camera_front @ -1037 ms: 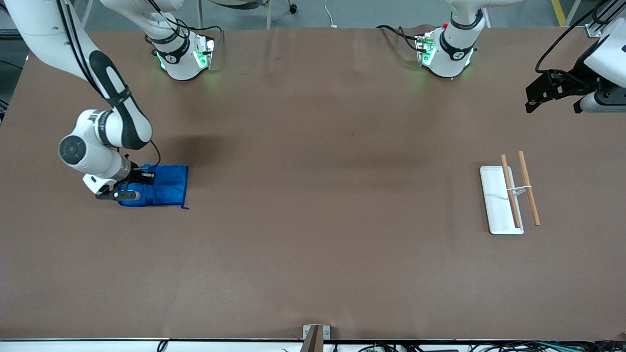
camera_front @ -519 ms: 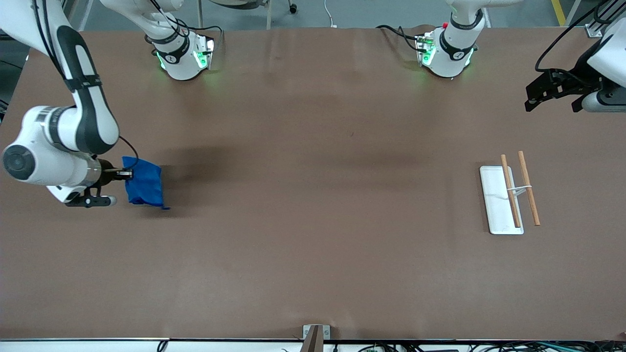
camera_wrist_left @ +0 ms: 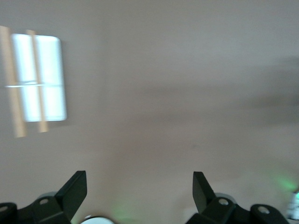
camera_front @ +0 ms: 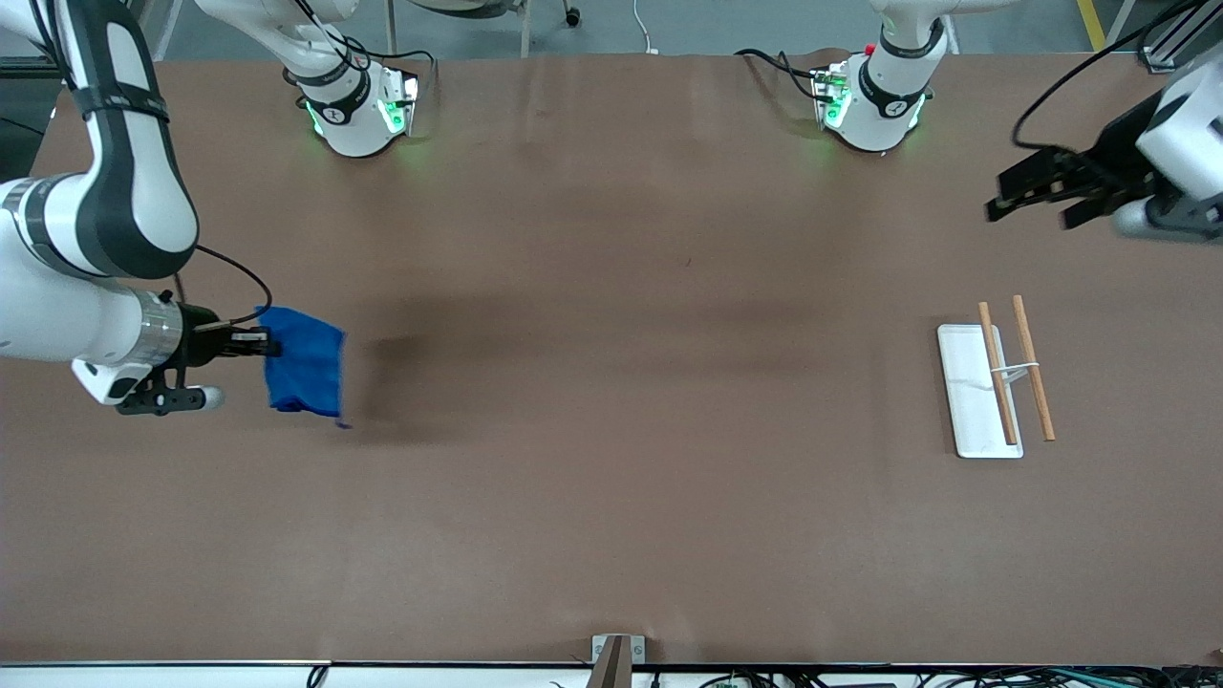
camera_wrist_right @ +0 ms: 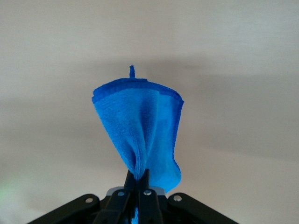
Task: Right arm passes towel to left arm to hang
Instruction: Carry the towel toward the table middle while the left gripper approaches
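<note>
The bright blue towel (camera_front: 304,373) hangs bunched in the air at the right arm's end of the table, its small loop (camera_wrist_right: 131,71) at the free edge. My right gripper (camera_front: 266,342) is shut on the towel's upper edge; in the right wrist view the towel (camera_wrist_right: 140,126) droops from the pinched fingers (camera_wrist_right: 146,176). My left gripper (camera_front: 1030,196) hovers over the table at the left arm's end, open and empty, with bare table between its fingertips (camera_wrist_left: 74,184). It is over table nearer the bases than the rack.
A white tray (camera_front: 963,401) carrying two wooden rods (camera_front: 997,373) on a small wire stand sits at the left arm's end of the table; the left wrist view shows the tray (camera_wrist_left: 51,79) too. The arm bases (camera_front: 358,105) stand along the table's edge away from the camera.
The right gripper has lifted the towel off the table, so it now hangs free. The left gripper has drifted a little toward the table's middle.
</note>
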